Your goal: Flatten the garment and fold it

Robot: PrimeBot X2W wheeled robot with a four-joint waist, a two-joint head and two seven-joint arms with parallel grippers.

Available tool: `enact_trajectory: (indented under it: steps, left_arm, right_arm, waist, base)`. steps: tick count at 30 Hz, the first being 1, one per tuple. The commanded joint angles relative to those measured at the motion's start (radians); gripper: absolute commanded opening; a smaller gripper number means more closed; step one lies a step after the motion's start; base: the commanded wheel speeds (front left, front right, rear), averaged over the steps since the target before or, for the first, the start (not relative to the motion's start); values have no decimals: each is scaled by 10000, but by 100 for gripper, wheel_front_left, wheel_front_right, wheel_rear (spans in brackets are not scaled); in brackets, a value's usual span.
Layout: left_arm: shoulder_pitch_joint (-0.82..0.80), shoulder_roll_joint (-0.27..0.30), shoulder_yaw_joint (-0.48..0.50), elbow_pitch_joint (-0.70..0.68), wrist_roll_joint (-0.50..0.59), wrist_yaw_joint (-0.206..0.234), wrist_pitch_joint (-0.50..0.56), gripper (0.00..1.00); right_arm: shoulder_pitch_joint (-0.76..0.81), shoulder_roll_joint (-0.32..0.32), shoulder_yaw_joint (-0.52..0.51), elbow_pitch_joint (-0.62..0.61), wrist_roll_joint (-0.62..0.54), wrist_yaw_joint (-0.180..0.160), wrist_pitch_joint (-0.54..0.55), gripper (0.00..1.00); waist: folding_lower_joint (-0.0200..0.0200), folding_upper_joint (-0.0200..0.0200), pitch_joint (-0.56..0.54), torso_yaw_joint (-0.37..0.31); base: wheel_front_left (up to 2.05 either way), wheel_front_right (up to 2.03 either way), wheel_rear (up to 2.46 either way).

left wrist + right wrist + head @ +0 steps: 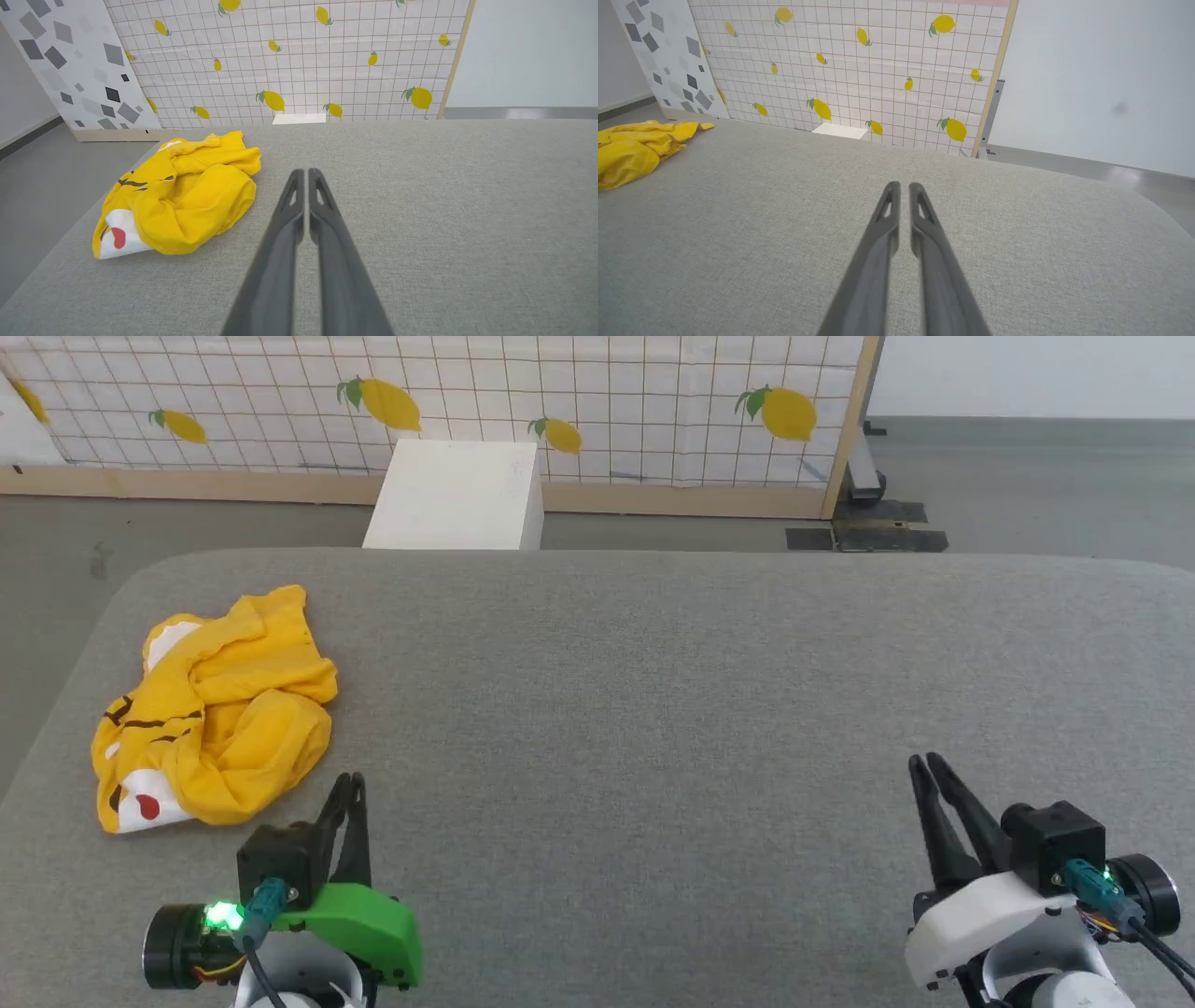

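Nearest the robot, the left gripper (352, 782), two long dark fingers on a green-shelled wrist, hovers over the near left part of the grey, fabric-covered table (653, 709). In the left wrist view its fingers (280, 242) lie nearly closed, a thin gap along their length, with nothing between them. The right gripper (924, 763), dark fingers on a white-shelled wrist, sits over the near right part of the same table. Its fingers (941, 280) are drawn together too, with only a thin slit between the tips, and it grips nothing. The two grippers are well apart, and both point away from the robot.

Just beyond the left gripper and a little to its left lies the bright yellow T-shirt (215, 719), crumpled into a loose heap close to the table's left edge. Black stripes cross its folds, and a white patch with a red dot shows at its near corner. The left gripper's tips are near the heap but do not touch it. In the right wrist view the shirt (630, 149) lies far off at the left edge.

Past the table's rounded far edge stands a white rectangular box (457, 495) on the grey floor (1027, 476). Behind it stands a white grid-patterned panel printed with yellow lemons (607, 401), framed in pale wood. Beside that, in the left wrist view, stands a white panel scattered with grey diamond shapes (70, 60).
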Motion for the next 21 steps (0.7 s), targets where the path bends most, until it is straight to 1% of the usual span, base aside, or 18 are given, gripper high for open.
enact_trajectory:
  steps: [1,21]
  left_arm:
    - [2,0,-6,0,-2,-1,-4,100]
    - [100,-9,60,-88,-220,-119,-379,100]
  right_arm:
    - [2,-2,-7,2,4,0,-4,100]
    - [11,-1,-545,184,181,-2,-379,100]
  waist:
    - [0,0,0,0]
    - [0,0,28,5]
  base:
    - [0,0,0]
    - [0,0,0]
